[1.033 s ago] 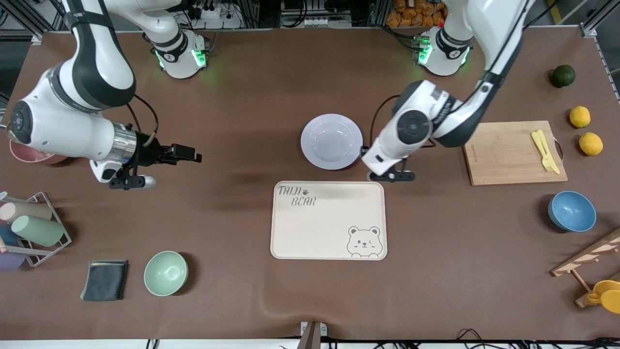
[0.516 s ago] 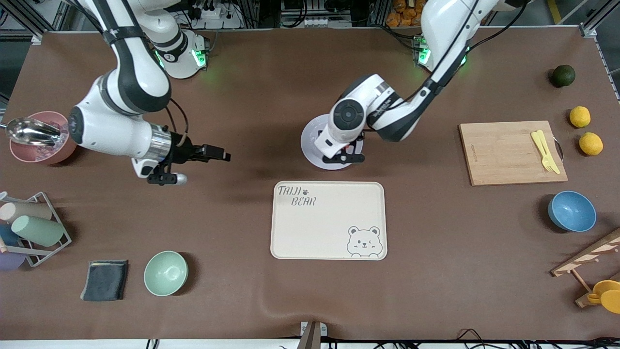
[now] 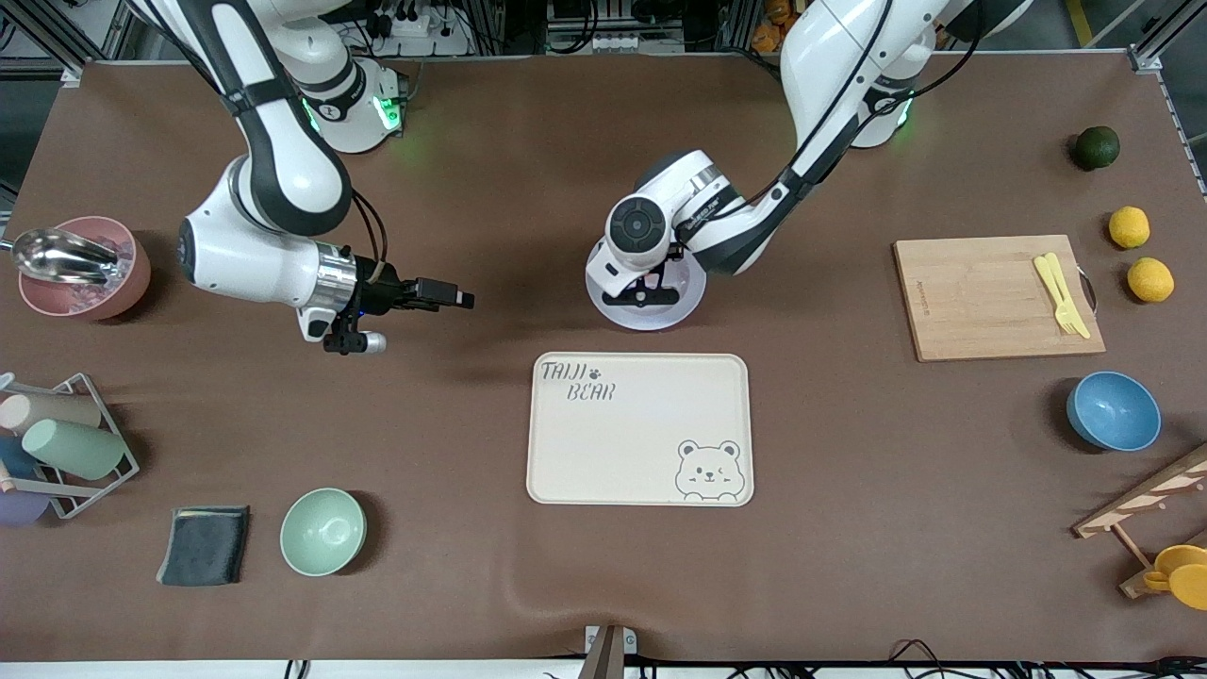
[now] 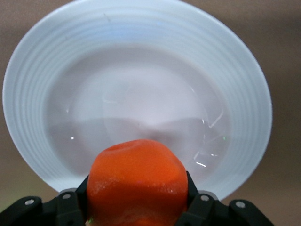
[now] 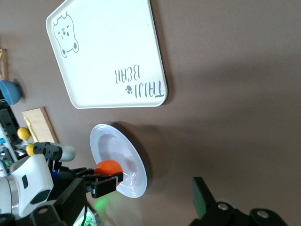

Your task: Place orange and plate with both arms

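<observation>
Movement first: since a moment ago the left gripper (image 4: pixel 137 214) has swung in from beside the round pale lavender glossy plate (image 3: pixel 681 300) and now hangs over its shallow centre, while the right gripper (image 3: pixel 451 298) has slid toward the middle of the bench (image 3: pixel 849 528) and hovers over bare brown surface.

The left jaws pinch the small bright orange-red orange (image 4: pixel 137 186) just above the plate, which holds nothing else. The right jaws stand spread wide and empty.

The rectangular beige bear tray (image 3: pixel 641 429) lies nearer the front camera than the plate, apart from it, with nothing on it. A pink bowl (image 3: pixel 80 297) at the right arm's end holds a shiny metal scoop (image 3: pixel 58 256); the pale green bowl (image 3: pixel 322 531) and the blue bowl (image 3: pixel 1113 411) look bare inside.

Open brown bench lies between the right gripper and the plate, and all round the tray.
</observation>
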